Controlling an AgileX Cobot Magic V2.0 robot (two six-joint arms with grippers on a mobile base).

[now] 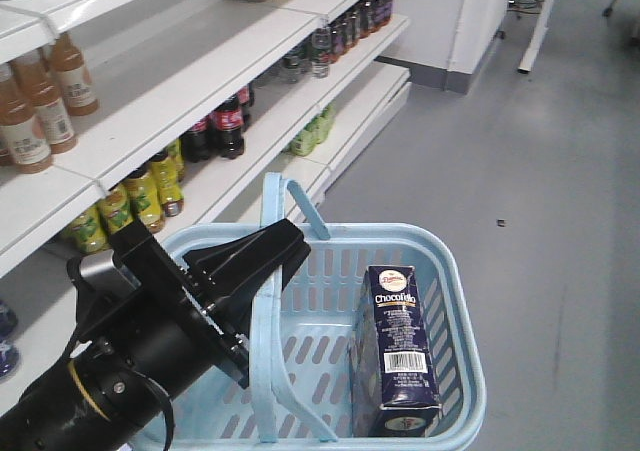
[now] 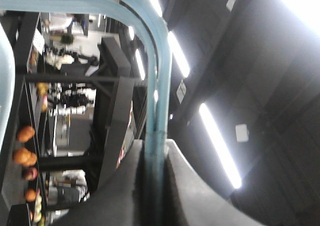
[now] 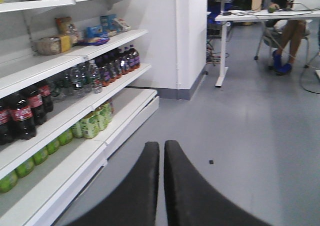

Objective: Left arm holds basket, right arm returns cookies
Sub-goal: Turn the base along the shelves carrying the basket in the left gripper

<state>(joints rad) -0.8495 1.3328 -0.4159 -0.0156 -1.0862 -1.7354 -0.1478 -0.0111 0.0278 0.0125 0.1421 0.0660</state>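
While the left tool [image 1: 284, 250] clamps the basket [image 1: 458, 301], cookies [image 1: 398, 343] stand inside.

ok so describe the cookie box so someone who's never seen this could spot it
Find the light blue shopping basket low in the front view, beside the white shelves of bottled drinks. Standing on end by the wall away from the shelves is the Chocofilo carton. It is the only item inside: dark navy, with a white barcode label and a round logo.
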